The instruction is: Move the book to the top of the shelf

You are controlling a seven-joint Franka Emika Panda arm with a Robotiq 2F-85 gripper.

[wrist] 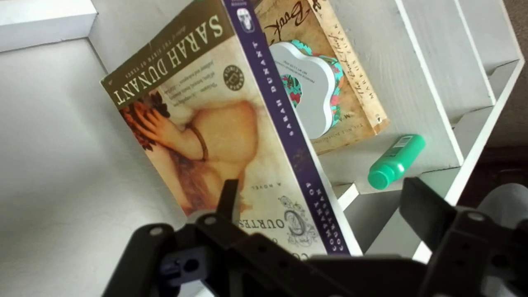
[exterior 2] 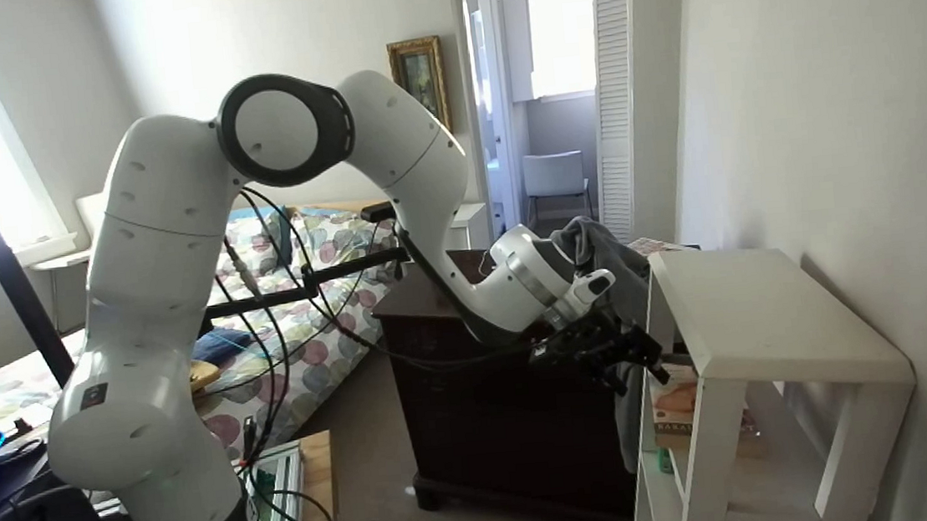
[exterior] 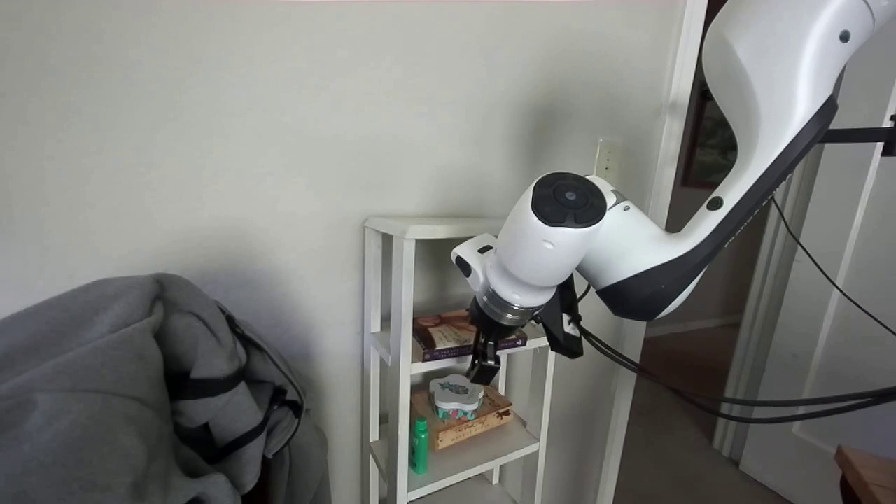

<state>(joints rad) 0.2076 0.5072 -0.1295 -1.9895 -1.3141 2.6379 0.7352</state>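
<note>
The book point(exterior: 448, 334) lies flat on the upper inner tier of the white shelf point(exterior: 402, 350), below its top board. In the wrist view the book point(wrist: 231, 136) shows a pale cover with a reclining figure and a purple spine facing outward. In an exterior view the book point(exterior 2: 676, 405) is partly hidden by a shelf post. My gripper point(exterior: 484, 367) is at the front of that tier. In the wrist view the gripper point(wrist: 321, 185) is open and empty; one finger overlaps the cover, the other is out beyond the spine. Contact cannot be told. The shelf's top board point(exterior 2: 770, 309) shows nothing on it.
On the tier below are a tan book point(exterior: 472, 427) with a flower-shaped tin point(exterior: 456, 393) on it and a green bottle point(exterior: 419, 446). Grey cloth point(exterior: 140, 392) and a dark dresser point(exterior 2: 511, 424) stand beside the shelf. The wall is behind it.
</note>
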